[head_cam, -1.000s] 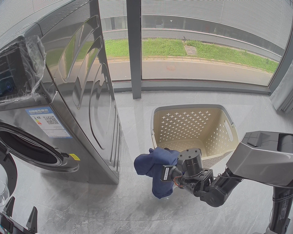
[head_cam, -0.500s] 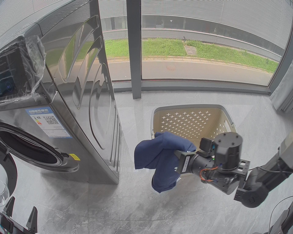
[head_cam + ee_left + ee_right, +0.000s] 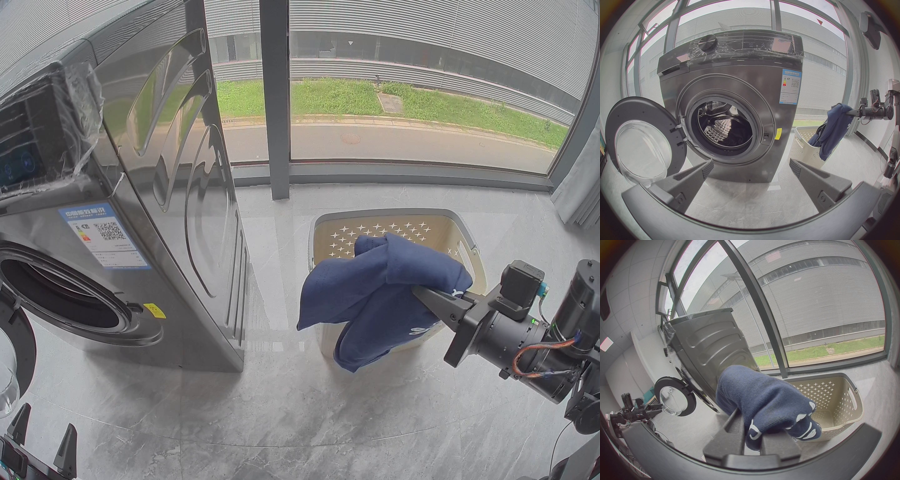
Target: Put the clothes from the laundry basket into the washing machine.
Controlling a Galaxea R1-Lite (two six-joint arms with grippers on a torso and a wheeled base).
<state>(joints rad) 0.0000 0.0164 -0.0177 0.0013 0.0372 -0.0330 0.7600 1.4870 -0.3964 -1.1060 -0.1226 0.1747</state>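
Head view: right gripper [image 3: 431, 297] clamps the navy garment [image 3: 381, 281] above the laundry basket [image 3: 387, 214]; best lift until its hanging folds clear that basket's rim.

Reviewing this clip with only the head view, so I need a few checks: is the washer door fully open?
Observer: Yes, the door is swung wide off the drum.
Operator: Left gripper?
Observer: The left gripper is open, facing the washer.
Operator: Any clothes in the basket?
Observer: None on the part of the basket floor that shows past the garment.
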